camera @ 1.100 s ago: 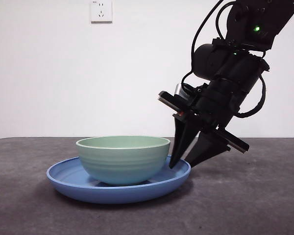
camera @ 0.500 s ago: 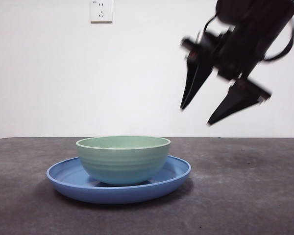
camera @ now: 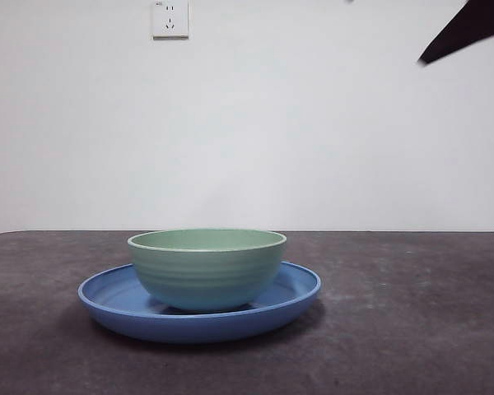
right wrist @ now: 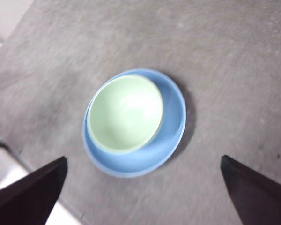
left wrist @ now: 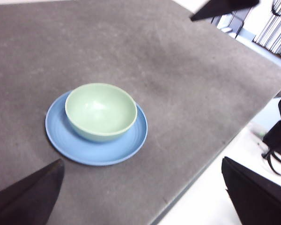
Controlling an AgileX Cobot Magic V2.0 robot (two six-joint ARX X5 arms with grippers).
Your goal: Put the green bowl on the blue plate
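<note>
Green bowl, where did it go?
The green bowl sits upright on the blue plate on the dark table, left of centre in the front view, below the wall socket. Neither tool touches it.

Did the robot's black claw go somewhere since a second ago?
Yes. The right gripper rose from beside the blue plate to the top corner, well above the green bowl, which stayed put.

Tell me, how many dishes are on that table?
2: the green bowl sits on the blue plate, which rests on the dark table. None seems hidden.
</note>
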